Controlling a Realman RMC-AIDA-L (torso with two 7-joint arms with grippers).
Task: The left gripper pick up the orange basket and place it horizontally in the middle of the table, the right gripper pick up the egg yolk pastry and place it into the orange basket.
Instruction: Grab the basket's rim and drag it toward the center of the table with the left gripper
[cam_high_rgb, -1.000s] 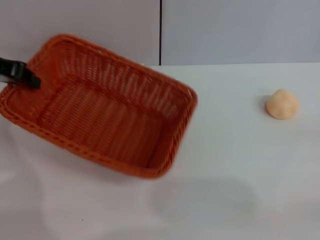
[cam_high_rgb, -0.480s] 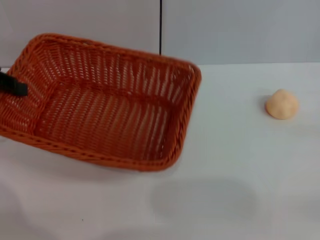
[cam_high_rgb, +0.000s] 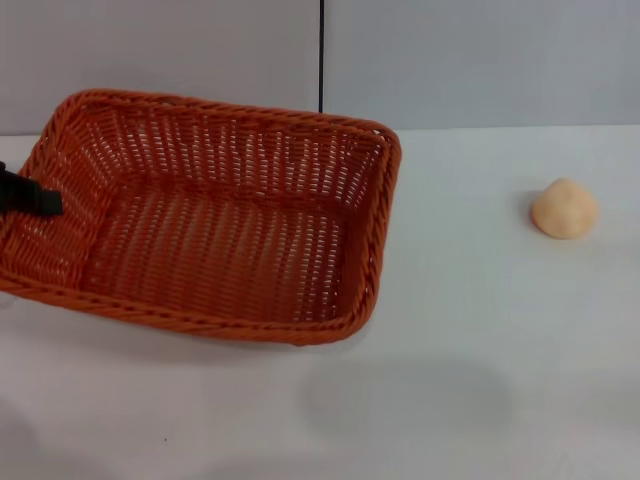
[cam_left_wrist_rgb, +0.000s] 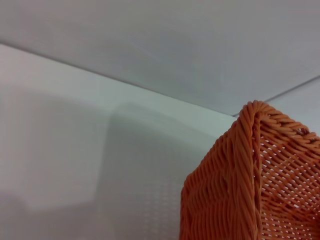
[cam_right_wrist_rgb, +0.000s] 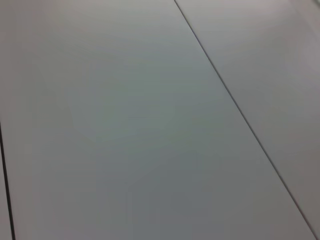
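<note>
The orange basket fills the left half of the white table in the head view, lying nearly level with its long side across. My left gripper shows only as black jaws at the basket's left rim, shut on that rim. One woven corner of the basket also appears in the left wrist view. The egg yolk pastry, a pale peach dome, rests alone on the table at the far right. My right gripper is out of view.
A grey wall with a dark vertical seam stands behind the table. Bare white tabletop lies between the basket and the pastry and along the front.
The basket has swung from a slanted pose to nearly level across the table, its right end moving toward the back. The left gripper stayed on the left rim. The pastry has not moved.
</note>
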